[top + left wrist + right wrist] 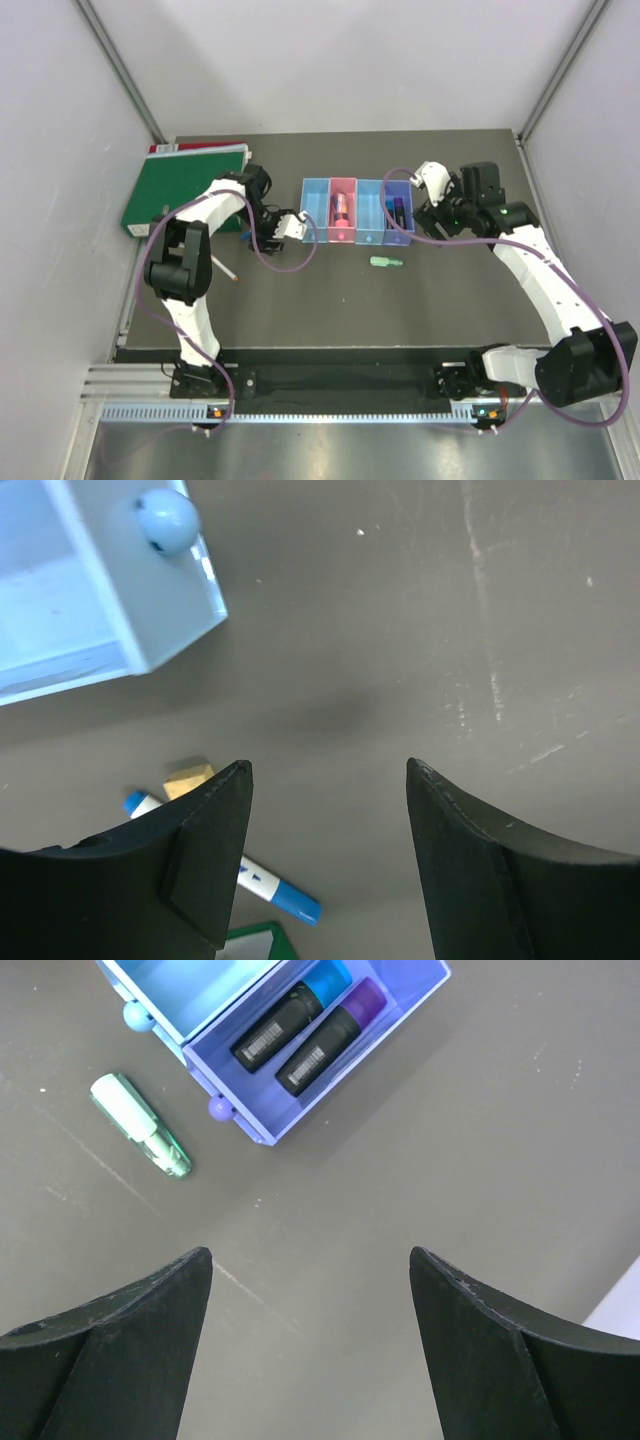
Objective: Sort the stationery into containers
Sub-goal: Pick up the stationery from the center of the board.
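Left of bins (370, 215), green binder (185, 190), white pen (225, 268)

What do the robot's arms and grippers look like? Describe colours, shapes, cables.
The left arm and right arm have white links, black joints and a purple cable looping alongside each. The left gripper and right gripper each have two broad black fingers tapering to points.

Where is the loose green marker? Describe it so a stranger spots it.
Start at the row of four pastel plastic bins mid-table. On the near side of its two right-hand bins lies a short pale-green marker. Unlike the two black markers inside the purple bin, it lies alone on the dark tabletop.
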Controlling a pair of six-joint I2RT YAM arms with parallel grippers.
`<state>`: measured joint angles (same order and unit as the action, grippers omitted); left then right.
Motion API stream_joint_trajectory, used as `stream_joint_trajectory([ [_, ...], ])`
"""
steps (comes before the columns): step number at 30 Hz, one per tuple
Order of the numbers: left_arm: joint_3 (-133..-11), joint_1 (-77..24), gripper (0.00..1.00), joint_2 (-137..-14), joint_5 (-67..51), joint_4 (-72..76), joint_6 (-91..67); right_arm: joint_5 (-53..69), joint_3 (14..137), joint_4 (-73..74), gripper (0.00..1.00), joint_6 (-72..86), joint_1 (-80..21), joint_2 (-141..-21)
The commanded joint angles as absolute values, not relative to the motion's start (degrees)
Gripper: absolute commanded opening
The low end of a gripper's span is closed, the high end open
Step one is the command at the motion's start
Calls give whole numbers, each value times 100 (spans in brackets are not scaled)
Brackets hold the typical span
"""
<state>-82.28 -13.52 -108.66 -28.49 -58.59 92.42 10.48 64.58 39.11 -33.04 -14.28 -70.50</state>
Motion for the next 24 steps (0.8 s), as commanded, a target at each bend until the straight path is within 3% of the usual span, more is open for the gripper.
stream_joint_trajectory([
  [1, -8254, -1257, 68, -10977, -2909, -5663, 9739, 1019, 6724, 3902, 80, -3314, -1521, -6978],
  [8, -8191, -1125, 69, -11004, -2883, -4747, 9484, 1011, 6680, 3850, 80, -3296, -1547, -7084],
  [24, -8437, -1099, 68, -11698, -2575, -4474, 9519, 1020, 6759, 3788, 80, -3191, -1600, -7207],
])
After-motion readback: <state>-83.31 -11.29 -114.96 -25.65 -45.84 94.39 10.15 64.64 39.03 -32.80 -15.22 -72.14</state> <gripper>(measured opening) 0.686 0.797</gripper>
